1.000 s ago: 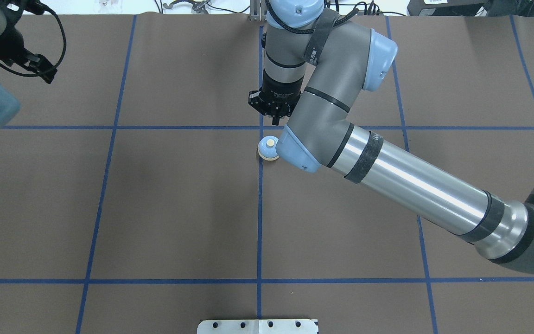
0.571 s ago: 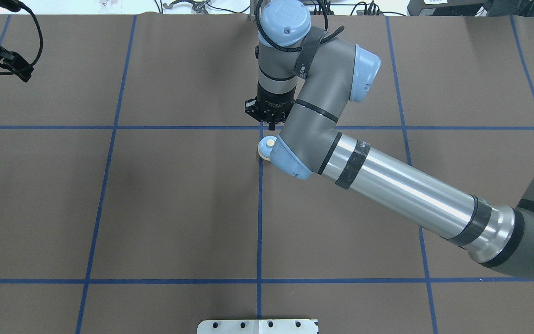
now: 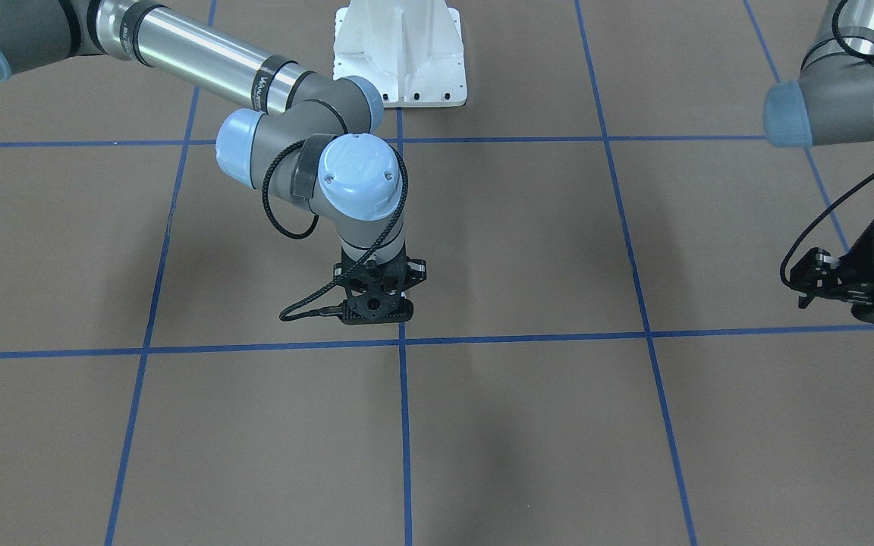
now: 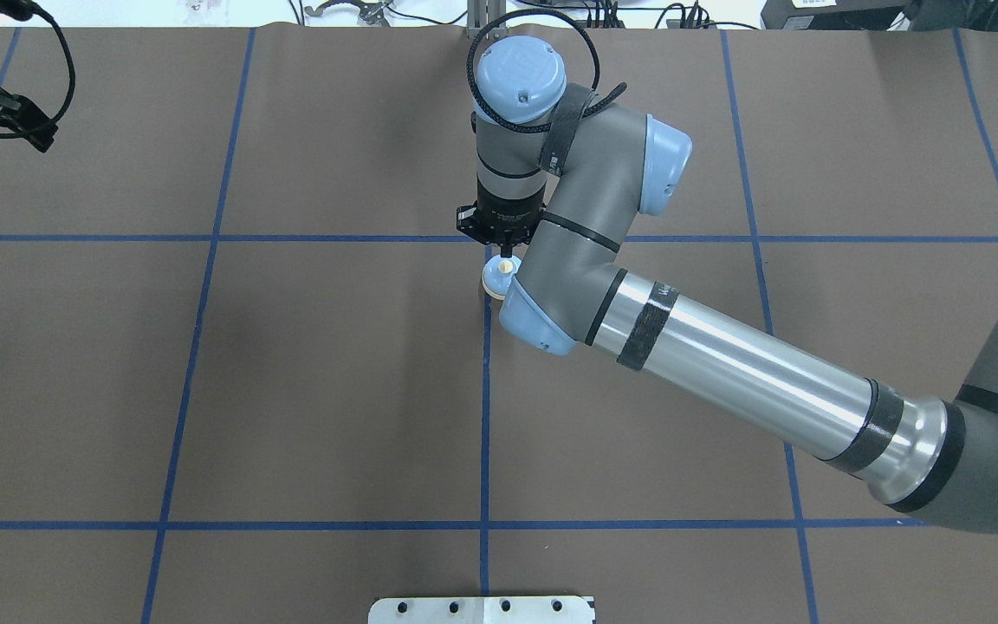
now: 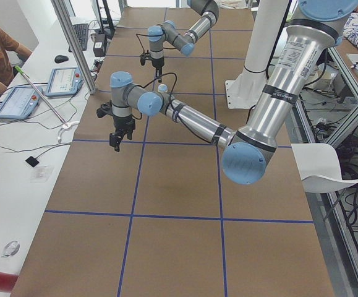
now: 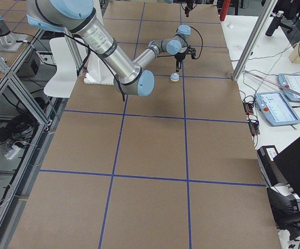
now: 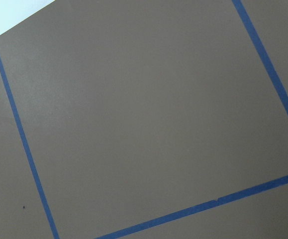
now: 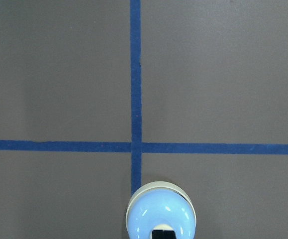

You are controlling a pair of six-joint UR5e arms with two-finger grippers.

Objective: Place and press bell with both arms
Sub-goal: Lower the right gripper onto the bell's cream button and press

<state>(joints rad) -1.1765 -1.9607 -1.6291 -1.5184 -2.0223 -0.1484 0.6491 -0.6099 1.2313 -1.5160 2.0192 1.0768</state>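
The bell, a light-blue dome with a cream button, stands on the brown mat at a crossing of blue tape lines. It also shows in the right wrist view and the exterior right view; the front view hides it behind the right wrist. My right gripper points straight down with its fingers together, and the tip is just above the bell's button. My left gripper hangs far off at the mat's far left corner. It is open.
The white pedestal stands at the robot's side of the table. The right arm's forearm stretches low across the right half of the mat. The left wrist view shows only bare mat with tape lines.
The right arm has brought its gripper down to just above the bell's button. The left arm has drawn back further to the left.
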